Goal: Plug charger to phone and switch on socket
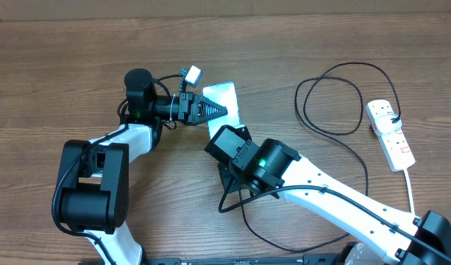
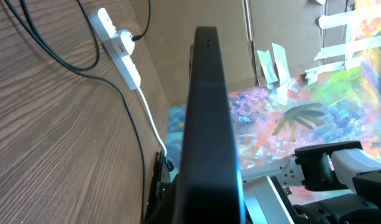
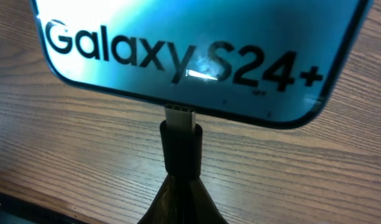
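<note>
The phone (image 1: 226, 98) is held up over mid table, its screen light blue-green. My left gripper (image 1: 214, 110) is shut on its left edge; in the left wrist view the phone (image 2: 206, 112) stands edge-on as a dark bar between the fingers. My right gripper (image 3: 184, 202) is shut on the charger's small plug tip (image 3: 179, 140), whose metal end touches the phone's bottom edge under the "Galaxy S24+" text (image 3: 178, 53). The thin black charger cable (image 1: 335, 129) loops right to the white socket (image 1: 391, 134), where its plug head (image 1: 395, 118) sits in an outlet.
The socket's thick white cord (image 1: 410, 184) runs toward the front right edge. The socket also shows in the left wrist view (image 2: 119, 46). The right arm's body (image 1: 269, 165) lies just in front of the phone. A colourful cloth (image 2: 314, 112) is beyond the table.
</note>
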`<state>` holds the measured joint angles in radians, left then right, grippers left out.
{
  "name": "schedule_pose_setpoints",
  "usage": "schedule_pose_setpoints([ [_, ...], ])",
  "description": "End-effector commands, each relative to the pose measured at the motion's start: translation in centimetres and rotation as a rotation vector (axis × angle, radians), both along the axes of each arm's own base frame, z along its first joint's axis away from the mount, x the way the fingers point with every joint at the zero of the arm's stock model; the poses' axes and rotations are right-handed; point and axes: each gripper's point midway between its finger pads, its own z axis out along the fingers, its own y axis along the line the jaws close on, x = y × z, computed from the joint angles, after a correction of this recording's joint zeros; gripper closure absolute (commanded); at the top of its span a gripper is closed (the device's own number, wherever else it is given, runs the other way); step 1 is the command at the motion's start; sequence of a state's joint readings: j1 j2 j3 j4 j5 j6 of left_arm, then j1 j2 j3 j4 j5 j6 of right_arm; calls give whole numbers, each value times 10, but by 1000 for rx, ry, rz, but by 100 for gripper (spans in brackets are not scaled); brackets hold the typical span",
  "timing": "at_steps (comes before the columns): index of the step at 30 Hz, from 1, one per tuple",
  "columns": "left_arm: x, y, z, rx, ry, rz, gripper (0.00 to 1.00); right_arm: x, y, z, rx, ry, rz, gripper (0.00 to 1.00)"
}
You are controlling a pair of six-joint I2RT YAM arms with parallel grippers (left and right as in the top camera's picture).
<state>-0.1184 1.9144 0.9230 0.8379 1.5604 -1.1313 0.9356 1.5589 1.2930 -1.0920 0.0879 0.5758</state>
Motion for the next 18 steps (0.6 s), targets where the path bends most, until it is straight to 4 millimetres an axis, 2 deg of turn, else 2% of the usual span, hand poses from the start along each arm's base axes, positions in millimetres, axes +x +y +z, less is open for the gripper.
schedule_pose_setpoints([
  [1,-5,-4,6,-3,0,-33,96,4,5,9,25,-17,11,96],
  [8,-5,-4,6,0,22,-32,96,-3,7,5,36,15,21,96],
  [18,-5,-4,6,2,41,-32,96,-1,9,4,45,8,21,96],
])
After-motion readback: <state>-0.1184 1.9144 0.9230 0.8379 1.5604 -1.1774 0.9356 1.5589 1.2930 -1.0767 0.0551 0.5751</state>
